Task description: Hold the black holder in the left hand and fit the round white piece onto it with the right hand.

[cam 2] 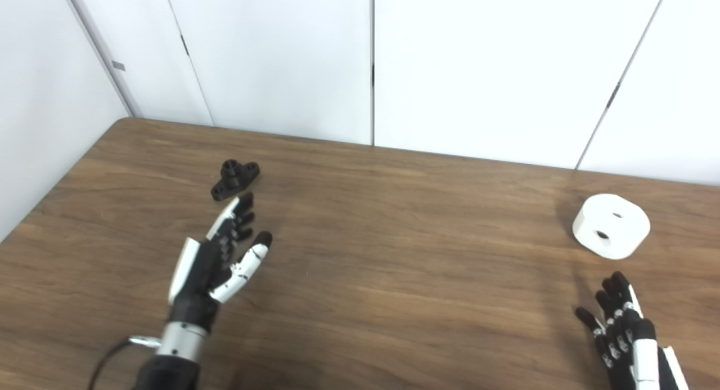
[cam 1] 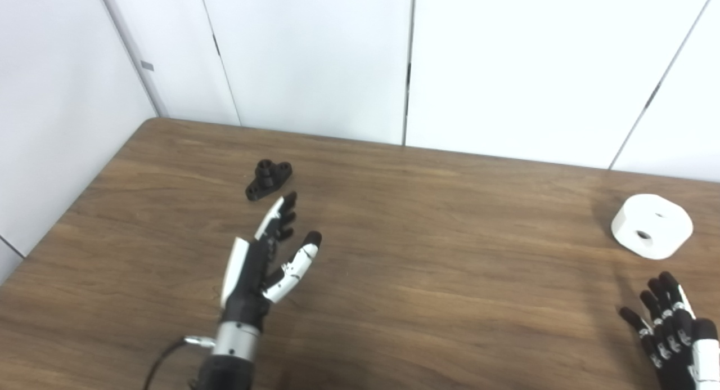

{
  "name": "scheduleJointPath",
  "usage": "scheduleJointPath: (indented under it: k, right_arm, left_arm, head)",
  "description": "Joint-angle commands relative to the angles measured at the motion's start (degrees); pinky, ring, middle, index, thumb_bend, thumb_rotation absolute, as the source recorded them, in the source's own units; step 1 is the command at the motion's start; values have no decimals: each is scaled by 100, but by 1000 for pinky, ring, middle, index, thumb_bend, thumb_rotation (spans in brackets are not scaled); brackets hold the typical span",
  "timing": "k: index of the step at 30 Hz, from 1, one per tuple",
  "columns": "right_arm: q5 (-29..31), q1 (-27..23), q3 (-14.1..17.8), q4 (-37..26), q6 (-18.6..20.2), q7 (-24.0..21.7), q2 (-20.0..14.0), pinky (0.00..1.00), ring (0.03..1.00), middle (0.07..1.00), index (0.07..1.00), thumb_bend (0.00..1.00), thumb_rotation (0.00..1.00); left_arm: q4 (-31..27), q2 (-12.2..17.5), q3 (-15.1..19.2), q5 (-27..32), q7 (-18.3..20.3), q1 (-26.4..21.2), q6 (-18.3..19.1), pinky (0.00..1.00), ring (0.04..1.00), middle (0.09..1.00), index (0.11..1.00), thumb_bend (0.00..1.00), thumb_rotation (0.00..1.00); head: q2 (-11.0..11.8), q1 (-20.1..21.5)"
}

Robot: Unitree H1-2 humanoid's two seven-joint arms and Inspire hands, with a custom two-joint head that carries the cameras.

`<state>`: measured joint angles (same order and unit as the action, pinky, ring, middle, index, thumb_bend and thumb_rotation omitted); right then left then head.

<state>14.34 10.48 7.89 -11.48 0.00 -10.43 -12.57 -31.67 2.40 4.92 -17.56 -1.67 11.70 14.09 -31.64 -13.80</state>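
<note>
The black holder [cam 1: 268, 179] lies on the wooden table [cam 1: 427, 255] at the back left, a small flanged piece with a short post. My left hand [cam 1: 267, 255] is open and empty, its fingertips a little in front of the holder and not touching it. The round white piece [cam 1: 651, 225], a thick disc with two holes, lies at the right side of the table. My right hand [cam 1: 672, 328] is open and empty at the bottom right, a short way in front of the white piece. Both also show in the right eye view: holder [cam 2: 234, 179], white piece [cam 2: 611, 225].
White wall panels [cam 1: 315, 58] stand close behind the table's far edge and along its left side. A cable [cam 1: 163, 356] runs from my left wrist.
</note>
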Motion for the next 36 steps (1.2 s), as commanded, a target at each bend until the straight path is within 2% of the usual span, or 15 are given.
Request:
scheduleJointPath:
  k: [1, 5, 11, 16, 27, 36]
  right_arm:
    - [-30, 78, 54, -43, -22, 29, -52, 1000, 1000, 1000, 1000, 608, 1000]
    - [-128, 81, 42, -45, -26, 81, -29, 1000, 1000, 1000, 1000, 629, 1000]
    - [-136, 94, 7, 4, -120, 51, -67, 1000, 1000, 1000, 1000, 600, 1000]
    - [-166, 126, -27, -39, -132, 39, -81, 1000, 1000, 1000, 1000, 587, 1000]
    - [-137, 183, -33, -120, -75, 67, -80, 1000, 1000, 1000, 1000, 595, 1000]
    - [-197, 236, -38, -181, -74, 82, -93, 1000, 1000, 1000, 1000, 600, 1000]
  left_arm:
    - [-379, 344, 119, -405, 89, -14, 371, 864, 915, 941, 912, 643, 280]
    - [-579, 780, 323, -939, 287, -300, 741, 886, 938, 942, 883, 728, 193]
    - [-347, 1394, 244, -2058, 394, -727, 1066, 845, 918, 924, 853, 760, 286]
    - [46, 1568, 211, -2703, 458, -1087, 1217, 803, 914, 917, 829, 791, 325]
    - [1295, 1847, 181, -2816, 421, -1868, 1205, 834, 926, 918, 825, 791, 364]
    - [2566, 2083, -214, -3195, 81, -2463, 1177, 941, 937, 901, 785, 801, 384]
  head:
    - [-9, 30]
    - [-10, 103]
    - [-30, 111]
    - [-56, 126]
    - [-78, 141]
    - [-118, 148]
